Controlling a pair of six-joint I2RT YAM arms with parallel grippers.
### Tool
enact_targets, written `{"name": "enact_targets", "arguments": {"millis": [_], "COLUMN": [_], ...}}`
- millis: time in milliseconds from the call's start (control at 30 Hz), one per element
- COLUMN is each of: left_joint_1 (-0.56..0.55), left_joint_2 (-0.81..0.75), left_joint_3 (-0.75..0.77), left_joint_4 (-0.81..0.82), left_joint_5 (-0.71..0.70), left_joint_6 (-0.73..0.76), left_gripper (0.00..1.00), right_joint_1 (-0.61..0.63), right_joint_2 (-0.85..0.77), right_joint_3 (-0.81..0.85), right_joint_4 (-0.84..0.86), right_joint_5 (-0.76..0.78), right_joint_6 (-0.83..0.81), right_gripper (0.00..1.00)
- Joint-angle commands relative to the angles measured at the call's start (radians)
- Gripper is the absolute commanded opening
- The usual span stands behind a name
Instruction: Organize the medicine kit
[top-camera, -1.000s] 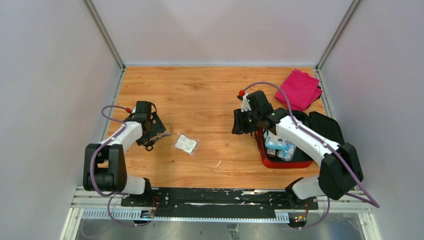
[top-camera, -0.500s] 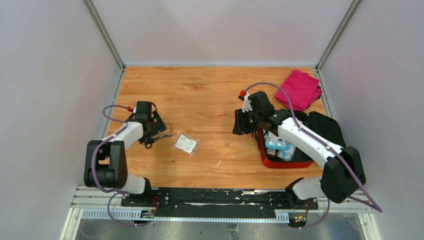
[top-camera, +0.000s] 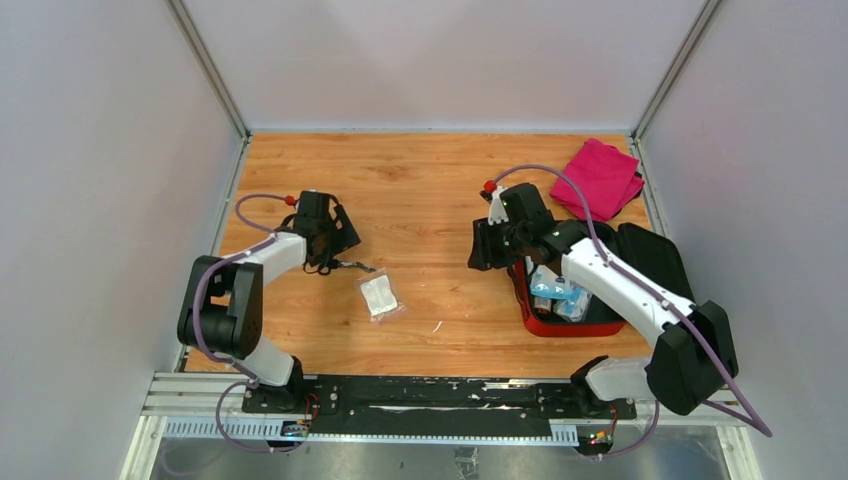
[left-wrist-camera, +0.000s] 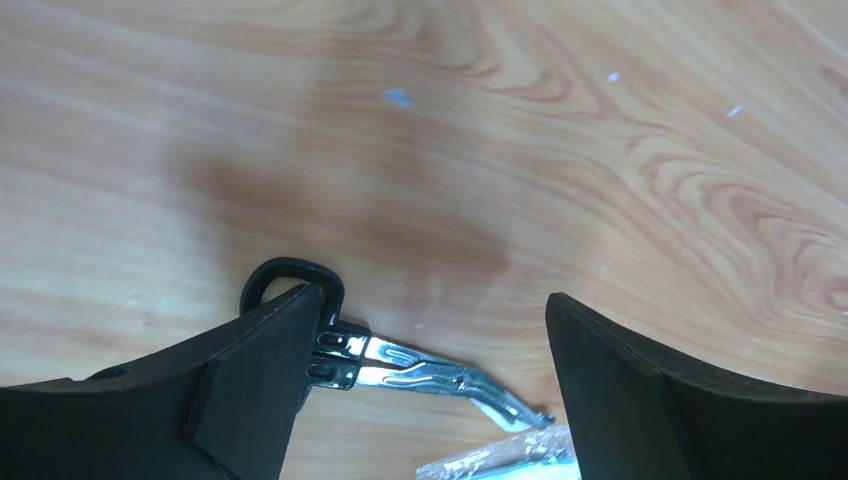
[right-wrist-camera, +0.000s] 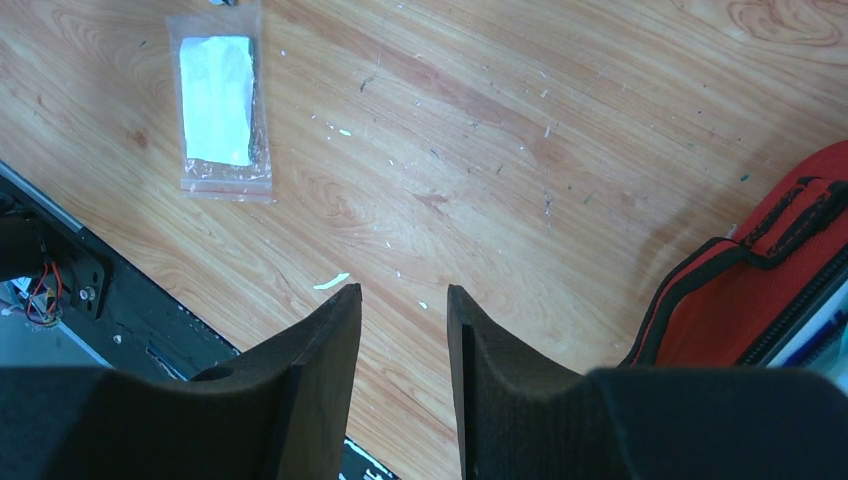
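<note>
Currently at the right of the table (top-camera: 420, 190), beside the right arm: medicine kit (top-camera: 556, 328), a red soft zip case lying open, black lining and blue-white packets showing; judged light and pliant, likely to sag if lifted by one wall, so best taken at the piped zip rim. Left pincer (left-wrist-camera: 432, 305) spread wide over small metal scissors (left-wrist-camera: 430, 375), gripping nothing; right pincer (right-wrist-camera: 403, 292) narrowly parted, empty, near the kit's left wall. No brand or lettering legible, the packet print being too small
</note>
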Motion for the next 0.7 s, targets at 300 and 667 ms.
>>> {"name": "enact_targets", "arguments": {"millis": [300, 667], "left_joint_1": [-0.243, -0.501], "left_joint_2": [0.289, 0.421], "left_joint_3": [0.211, 0.358], "left_joint_4": [-0.053, -0.010], "left_joint_5": [0.139, 0.199], "left_joint_6": [-0.048, -0.087], "left_gripper": [0.87, 0.85], "right_joint_1": [0.015, 0.014], "right_joint_2": [-0.119, -0.282], "right_joint_3": [-0.032, -0.075], "right_joint_4": [-0.094, -0.107], "right_joint_5": [0.107, 0.322], "right_joint_6": [0.014, 0.097], "right_gripper": [0.42, 0.42]}}
